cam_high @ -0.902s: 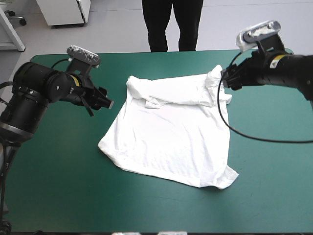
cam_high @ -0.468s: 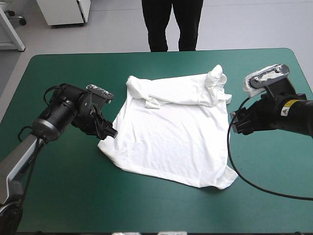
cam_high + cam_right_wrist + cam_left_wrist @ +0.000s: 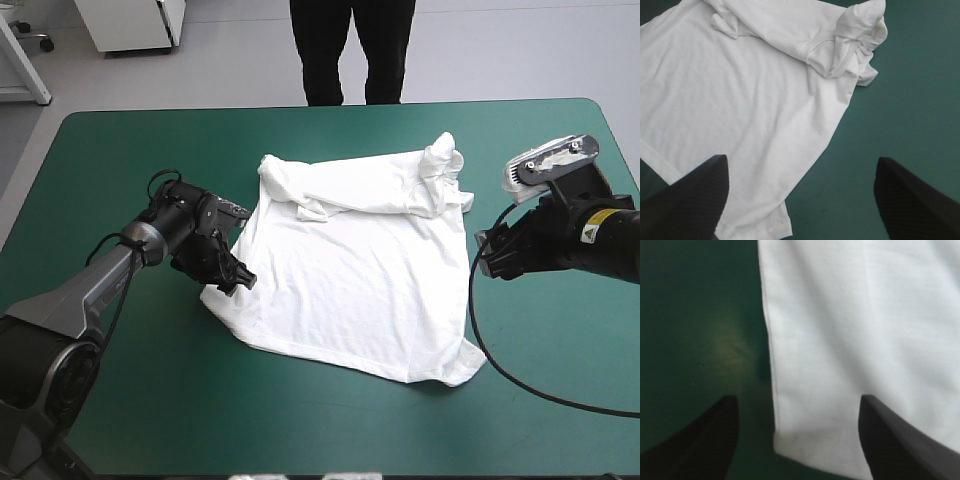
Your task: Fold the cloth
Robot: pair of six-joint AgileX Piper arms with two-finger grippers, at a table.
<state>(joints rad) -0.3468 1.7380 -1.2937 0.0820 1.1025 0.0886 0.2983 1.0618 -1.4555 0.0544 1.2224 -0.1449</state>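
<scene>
One T-shirt (image 3: 350, 280) spread; left tool (image 3: 797, 398), right tool (image 3: 801, 159) parted.

The T-shirt (image 3: 350, 285) is plain white all over; the counter cover (image 3: 130, 410) is an even teal-green; the fingers (image 3: 690, 200) are solid black.

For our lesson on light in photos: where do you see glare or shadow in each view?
Left wrist view: a pale sheen on the teal-green cover beside the edge of the T-shirt. Right wrist view: soft shadows in its bunched folds. High view: faint shadow under the left gripper.
</scene>
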